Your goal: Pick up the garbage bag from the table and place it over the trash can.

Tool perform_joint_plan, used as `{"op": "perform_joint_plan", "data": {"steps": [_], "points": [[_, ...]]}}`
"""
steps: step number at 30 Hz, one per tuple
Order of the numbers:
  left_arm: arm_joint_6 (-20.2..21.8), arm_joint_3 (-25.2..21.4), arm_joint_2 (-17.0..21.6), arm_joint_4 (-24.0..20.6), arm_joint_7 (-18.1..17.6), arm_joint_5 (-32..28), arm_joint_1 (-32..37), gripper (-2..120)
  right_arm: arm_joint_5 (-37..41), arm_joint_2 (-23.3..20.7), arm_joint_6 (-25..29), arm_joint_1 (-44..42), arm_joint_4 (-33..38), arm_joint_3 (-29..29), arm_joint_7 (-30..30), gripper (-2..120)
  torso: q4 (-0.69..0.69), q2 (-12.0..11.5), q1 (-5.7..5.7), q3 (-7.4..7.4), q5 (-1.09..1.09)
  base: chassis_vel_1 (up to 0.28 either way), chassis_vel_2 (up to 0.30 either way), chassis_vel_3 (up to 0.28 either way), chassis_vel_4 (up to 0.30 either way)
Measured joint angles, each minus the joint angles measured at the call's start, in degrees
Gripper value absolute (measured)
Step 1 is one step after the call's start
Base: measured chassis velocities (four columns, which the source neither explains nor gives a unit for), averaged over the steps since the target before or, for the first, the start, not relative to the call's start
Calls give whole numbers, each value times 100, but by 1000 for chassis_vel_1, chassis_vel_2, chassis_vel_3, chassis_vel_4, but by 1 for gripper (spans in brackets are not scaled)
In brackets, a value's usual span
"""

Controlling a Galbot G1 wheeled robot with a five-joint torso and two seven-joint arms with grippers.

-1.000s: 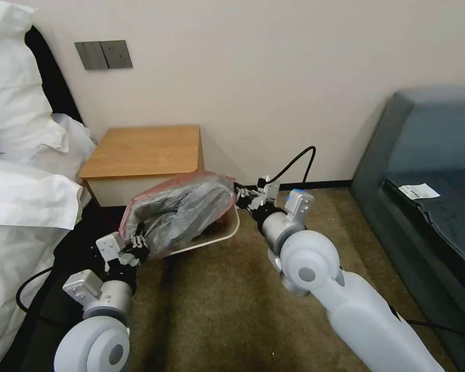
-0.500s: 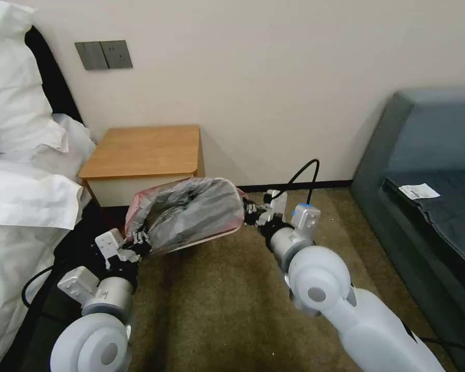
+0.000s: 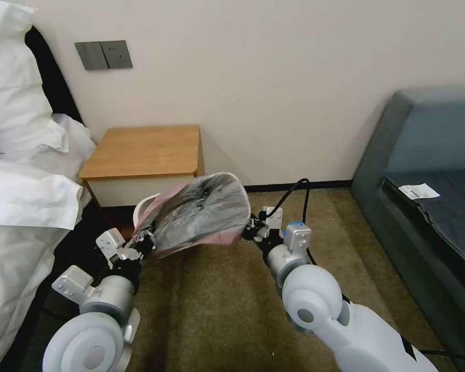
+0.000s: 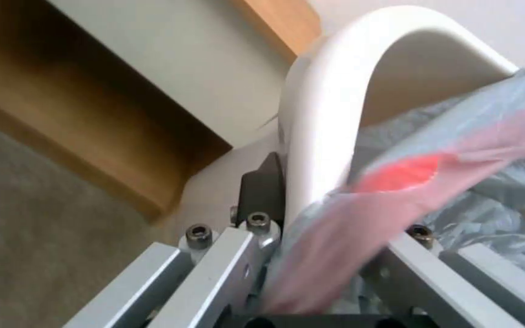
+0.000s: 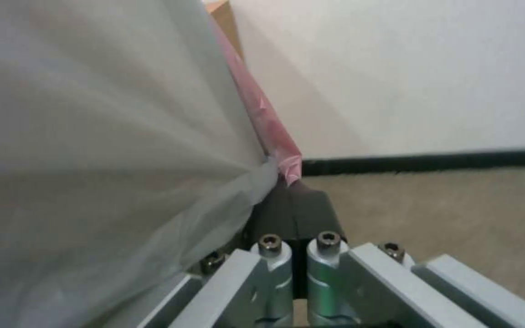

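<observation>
The left gripper (image 3: 145, 242) is pinched closed on the pink-red mouth band of the garbage bag (image 3: 204, 212), holding the bag's left end low over the carpet (image 3: 232, 305), just in front of the table (image 3: 144, 150). In the left wrist view the band runs down between the closed fingers (image 4: 238, 255), and the rolled rim of the trash can (image 4: 335, 91) curves down between them too, with grey crinkled plastic lying inside the rim. The right gripper (image 3: 249, 231) is also clamped shut on the bag, at its right end; in the right wrist view its dark fingertips (image 5: 296, 209) meet on the pink edge where the film gathers to a corner.

Between the two grippers the garbage bag is stretched wide and puffed up, its mouth band running along the near side and up around the far right corner. It covers nearly all of the trash can; a short piece of pale rim (image 3: 139, 209) peeks out at the bag's far left, next to the table's white drawer front.

The table stands against the wall with its orange-brown top bare, white bedding (image 3: 20, 196) to its left. A dark grey sofa (image 3: 429, 170) sits at the right with a slip of paper (image 3: 418, 191) on its seat. A black cable (image 3: 294, 188) arcs behind the right wrist.
</observation>
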Motion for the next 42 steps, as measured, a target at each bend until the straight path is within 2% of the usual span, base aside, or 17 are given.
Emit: {"op": "perform_joint_plan", "data": {"steps": [3, 9, 11, 16, 20, 21, 23, 26, 29, 30, 33, 34, 37, 38, 39, 42], "points": [[41, 15, -19, -34, -81, -217, 6, 6, -373, 27, 104, 80, -224, -88, -71, 0, 0, 0, 0, 0, 0, 0, 0, 0, 0], [92, -10, 2, -93, -183, -554, 1, 7, -592, 48, 131, 198, -422, -120, -119, 0, 0, 0, 0, 0, -1, 0, 0, 0, 0], [148, -30, -10, -115, -260, -862, 0, 7, -983, 52, 149, 283, -674, -141, -166, 0, 0, 0, 0, 0, 0, 0, 0, 0, 0], [192, -35, -53, -144, -337, -1111, -11, 7, -1680, 32, 170, 291, -931, -129, -313, 1, 0, 0, 0, 0, 0, 0, 0, 0, 0], [201, -63, -65, -168, -435, -1414, -50, 7, -2120, -46, 247, 135, -1006, -32, -486, 20, 0, 0, 0, 0, 0, 0, 0, 0, 0], [201, -63, -65, -168, -435, -1414, -50, 7, -2120, -46, 247, 135, -1006, -32, -486, 20, 0, 0, 0, 0, 0, 0, 0, 0, 0], [217, -73, -94, -203, -472, -1531, -85, 8, -2263, -47, 253, 65, -1045, 39, -496, 30, 0, 0, 0, 0, 1, 0, 0, 0, 0], [218, -73, -99, -200, -474, -1529, -119, 9, -2448, -61, 230, 3, -1053, 108, -514, 38, 0, 0, 0, 0, 1, 0, 0, 0, 0], [217, -71, -51, -66, -424, -1308, -182, 9, -2674, -175, 115, -114, -919, 256, -625, 52, 0, 0, 0, 0, 0, 0, 0, 0, 0], [217, -71, -51, -66, -424, -1308, -182, 9, -2674, -175, 115, -114, -919, 256, -625, 52, 0, 0, 0, 0, 0, 0, 0, 0, 0], [246, -152, 45, 132, -331, -1123, -329, 8, -2832, -270, 53, -247, -721, 403, -728, 65, 0, 0, 0, 0, 0, 0, 0, 0, 0], [246, -152, 45, 132, -331, -1123, -329, 8, -2832, -270, 53, -247, -721, 403, -728, 65, 0, 0, 0, 0, 0, 0, 0, 0, 0], [326, -272, 146, 401, -311, -902, -508, 5, -2906, -319, 19, -359, -488, 582, -783, 81, 0, 0, 0, 0, 0, 0, 0, 0, 0], [332, -305, 166, 477, -307, -839, -552, 5, -2862, -343, -12, -397, -396, 665, -839, 86, 0, 0, 0, 0, 0, 0, 0, 0, 0], [332, -305, 166, 477, -307, -839, -552, 5, -2862, -343, -12, -397, -396, 665, -839, 86, 0, 0, 0, 0, 0, 0, 0, 0, 0], [337, -375, 230, 776, -295, -628, -695, 5, -2390, -462, -300, -559, 27, 1009, -1248, 98, 0, 0, 0, 0, -1, 0, 0, 0, 0]]}}
